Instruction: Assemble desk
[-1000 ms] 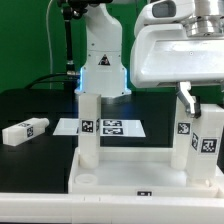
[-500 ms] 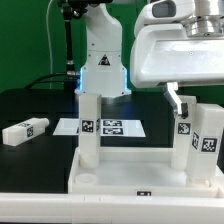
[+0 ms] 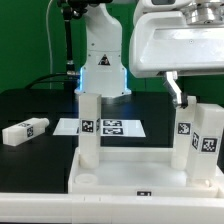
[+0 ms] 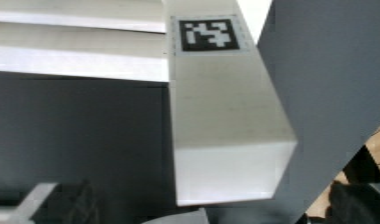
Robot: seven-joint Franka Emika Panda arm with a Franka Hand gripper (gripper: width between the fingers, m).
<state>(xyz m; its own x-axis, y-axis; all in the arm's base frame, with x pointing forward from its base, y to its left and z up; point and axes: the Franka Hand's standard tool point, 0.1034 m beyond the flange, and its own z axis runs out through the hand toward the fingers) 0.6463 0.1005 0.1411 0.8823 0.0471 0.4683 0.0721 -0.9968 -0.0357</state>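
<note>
1. Three legs stand up on the tabletop [image 3: 110, 172]. The left leg [image 3: 88, 125] is on the exterior view's left. The far leg [image 3: 185, 135] and the near leg [image 3: 208, 145] are on its right.
2. One loose leg [image 3: 25, 130] lies on its side on the black surface [image 3: 40, 155]. It is well apart from the tabletop, on the exterior view's left.
3. The hand [image 3: 190, 98] hangs just above the top of the near leg. It looks spread wide and pinches nothing.
4. One finger [image 3: 176, 88] slants down beside the top of that leg. I cannot tell if it touches the leg.
5. From the wrist view, the near leg [image 4: 222, 120] fills the middle, with its tag [image 4: 208, 33] plain to see. So the leg sits right under the hand, between the fingers.
6. I think the step now is to rise clear of the near leg and leave it standing.
7. To do this well, keep the fingers wide and go straight up. Do not swing sideways, or a finger may knock the near leg or the far leg beside it.
8. Check that the near leg stands straight. The loose leg looks like the next one to fetch.
</note>
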